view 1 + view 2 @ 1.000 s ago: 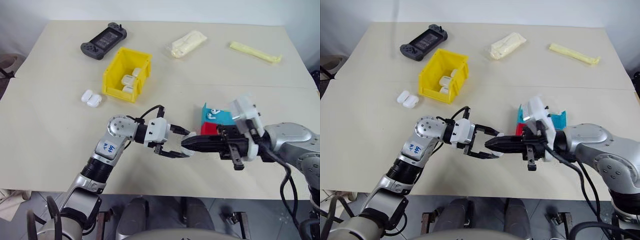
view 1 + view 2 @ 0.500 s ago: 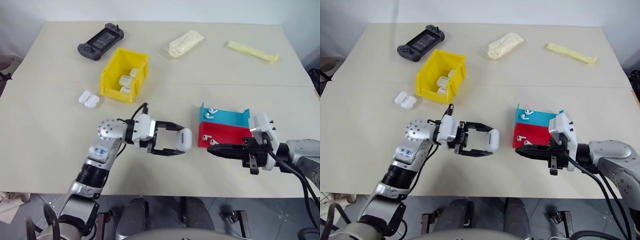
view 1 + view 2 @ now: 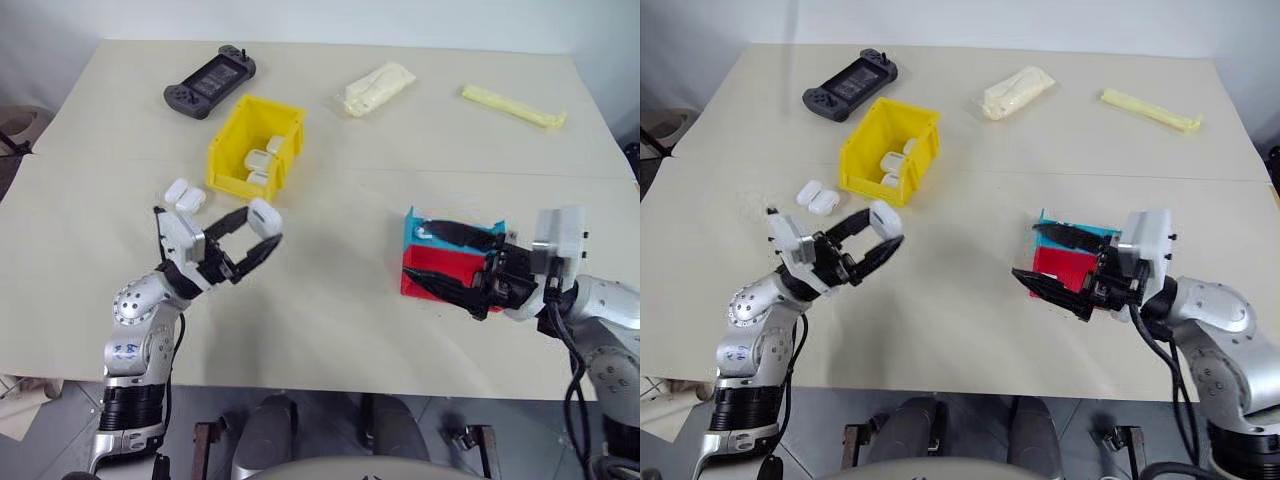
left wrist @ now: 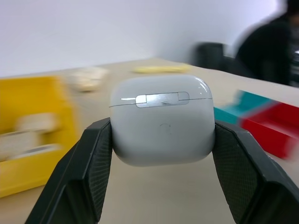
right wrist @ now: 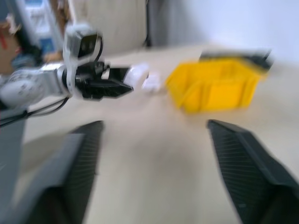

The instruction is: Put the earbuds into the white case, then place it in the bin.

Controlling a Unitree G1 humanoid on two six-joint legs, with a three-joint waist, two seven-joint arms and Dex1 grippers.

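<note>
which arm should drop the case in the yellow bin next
Left, probably. Its gripper already clamps the white case near the bin; the right gripper is open, empty, over the trays.

Pale beige tabletop, a seam running across its width, evenly lit with soft shadows. White wall behind the far edge. Grey floor under the near edge, metal frame legs there. Left wrist view: plain white wall, dark blurred shape at one side.
</note>
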